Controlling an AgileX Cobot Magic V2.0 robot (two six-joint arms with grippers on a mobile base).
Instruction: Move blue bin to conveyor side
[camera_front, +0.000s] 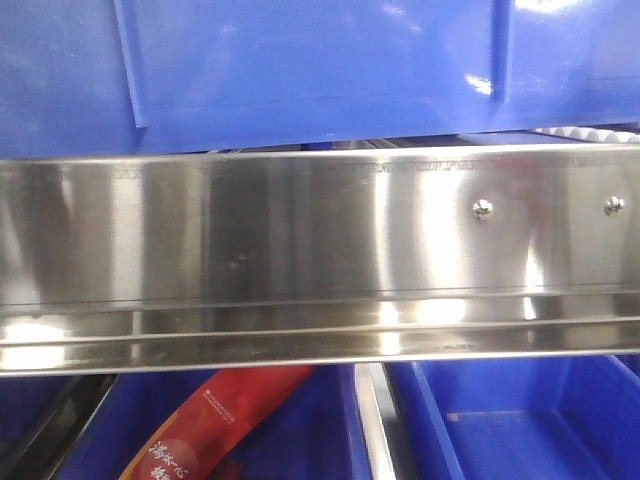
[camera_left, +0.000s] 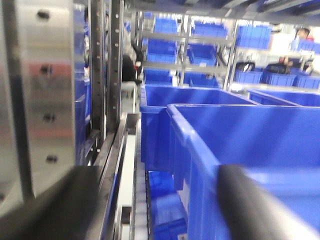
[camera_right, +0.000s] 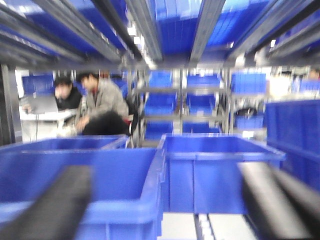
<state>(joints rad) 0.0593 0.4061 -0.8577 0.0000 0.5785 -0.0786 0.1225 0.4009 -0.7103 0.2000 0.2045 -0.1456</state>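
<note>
The blue bin (camera_front: 320, 70) fills the top of the front view, resting on the rack above the steel rail. In the left wrist view its left wall and thick rim (camera_left: 200, 150) run between the fingers of my left gripper (camera_left: 157, 172), which is open: one dark finger (camera_left: 50, 205) sits outside the wall and the other over the bin's inside. In the right wrist view my right gripper (camera_right: 165, 170) is also open, and the bin's (camera_right: 100, 170) right wall stands between its blurred fingers (camera_right: 55, 205). White conveyor rollers show low in both wrist views.
A shiny stainless-steel rail (camera_front: 300, 230) crosses the front view, with lower blue crates and a red packet (camera_front: 220, 420) beneath it. A steel rack upright (camera_left: 45, 90) stands close on the left. Another blue crate (camera_right: 215, 165) sits just behind on white rollers (camera_right: 205, 227). Two people (camera_right: 100, 100) sit beyond.
</note>
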